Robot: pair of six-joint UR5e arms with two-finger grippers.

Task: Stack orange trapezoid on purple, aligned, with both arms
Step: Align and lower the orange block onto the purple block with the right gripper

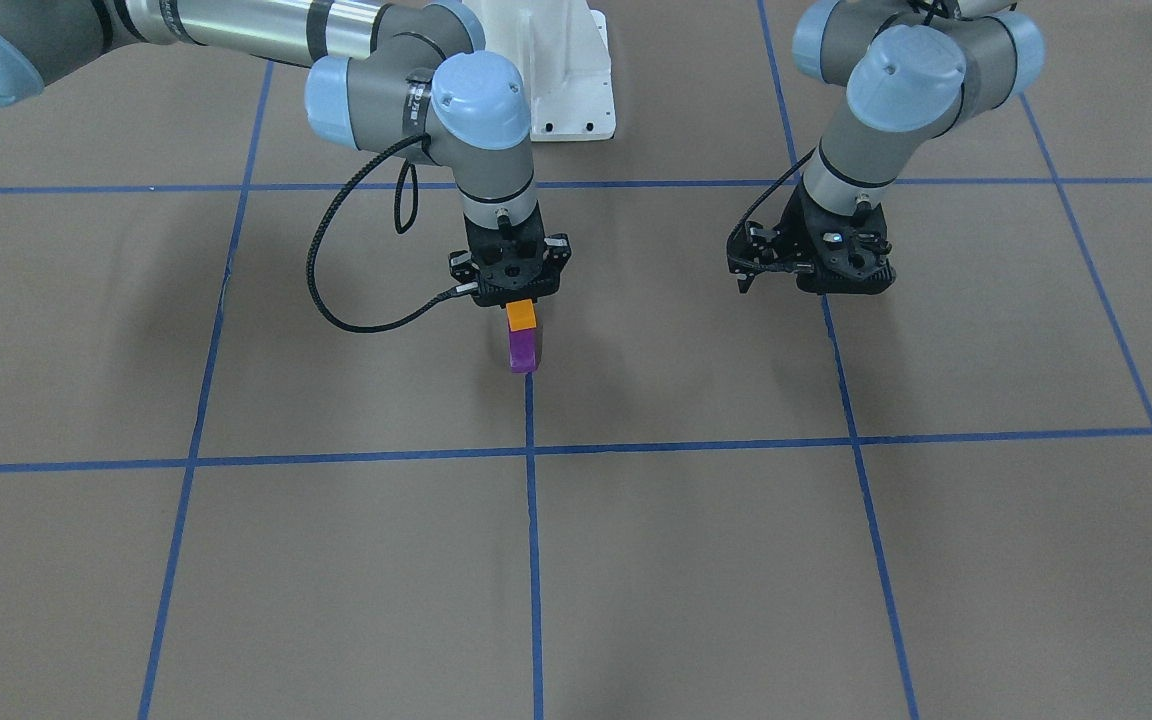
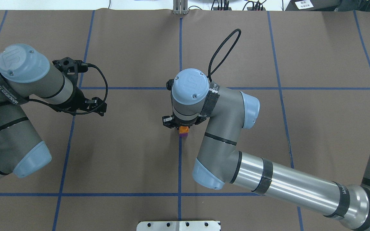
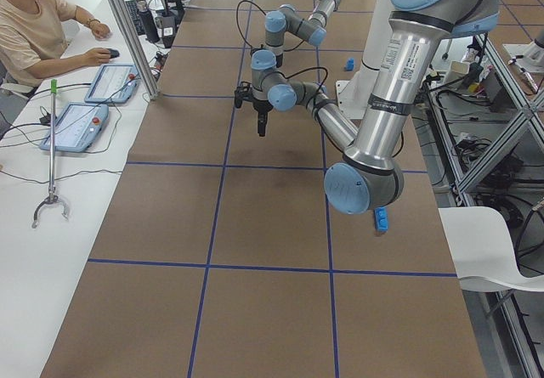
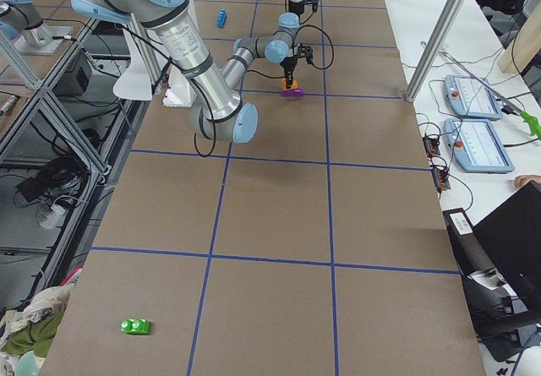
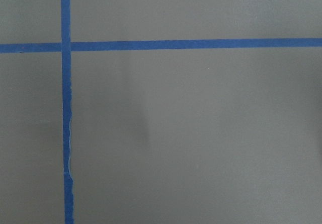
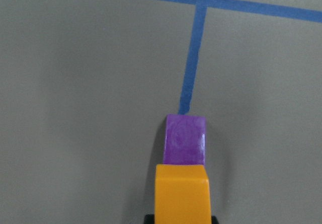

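A grey-brown surface (image 5: 201,133) fills the frame. One blue tape line (image 5: 191,44) runs across the upper part, crossing another (image 5: 66,133) running down the left side.

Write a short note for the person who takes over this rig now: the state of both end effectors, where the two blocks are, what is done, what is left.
Right end effector: shut on the orange trapezoid.
Left end effector: off to the side over bare table, no block at it; open or shut cannot be told.
The purple block stands at the end of a blue tape line, with the orange one directly on top.
Done: orange placed on purple, apparently in contact.
Left: check alignment, press if needed, release, pull the arm away.
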